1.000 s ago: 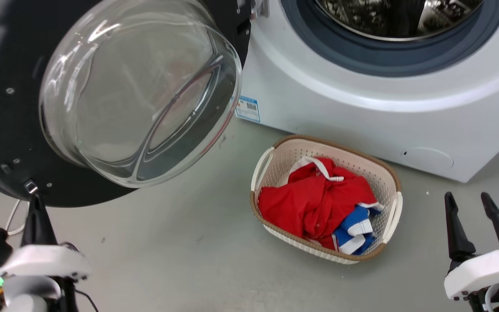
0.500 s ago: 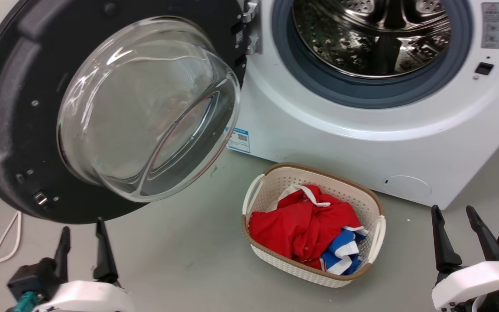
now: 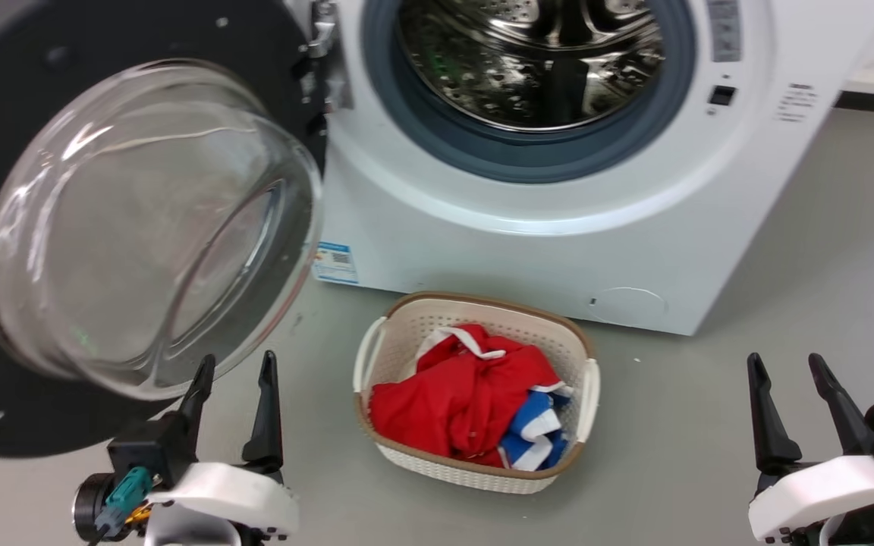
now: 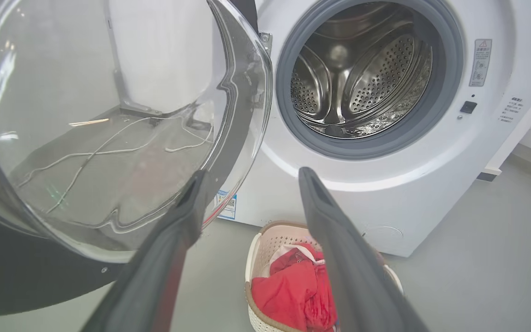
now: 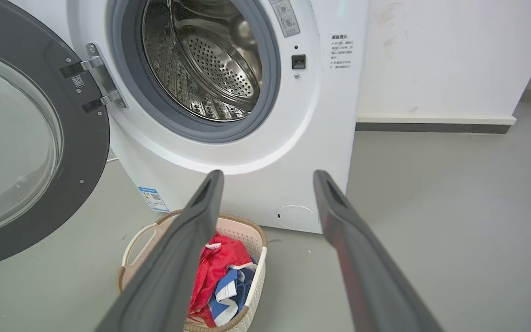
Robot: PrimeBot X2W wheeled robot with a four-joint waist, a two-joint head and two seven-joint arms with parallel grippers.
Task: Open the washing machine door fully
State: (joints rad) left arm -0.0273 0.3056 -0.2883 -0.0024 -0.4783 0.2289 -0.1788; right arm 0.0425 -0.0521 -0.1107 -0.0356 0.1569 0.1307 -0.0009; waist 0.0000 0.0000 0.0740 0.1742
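The washing machine door (image 3: 133,227) stands swung wide to the left on its hinge, its black rim around a clear bulging glass bowl (image 4: 109,115). The white washing machine (image 3: 558,220) shows its steel drum (image 3: 536,53) and grey-blue gasket. My left gripper (image 3: 238,362) is open just below the glass bowl, apart from it, with nothing between its fingers. At the lower right my right gripper (image 3: 784,362) hangs open and empty, well away from the machine. The door (image 5: 30,138) and drum (image 5: 205,60) also appear in the right wrist view.
A cream basket (image 3: 581,379) holding red and blue clothes sits on the grey floor before the machine. White cables (image 4: 85,157) lie on the floor behind the door glass. A white wall with a dark skirting (image 5: 431,127) runs to the machine's right.
The head camera has shifted, so the whole scene sits further left. My left gripper has come away from the door's lower rim and now shows both fingers open below the glass.
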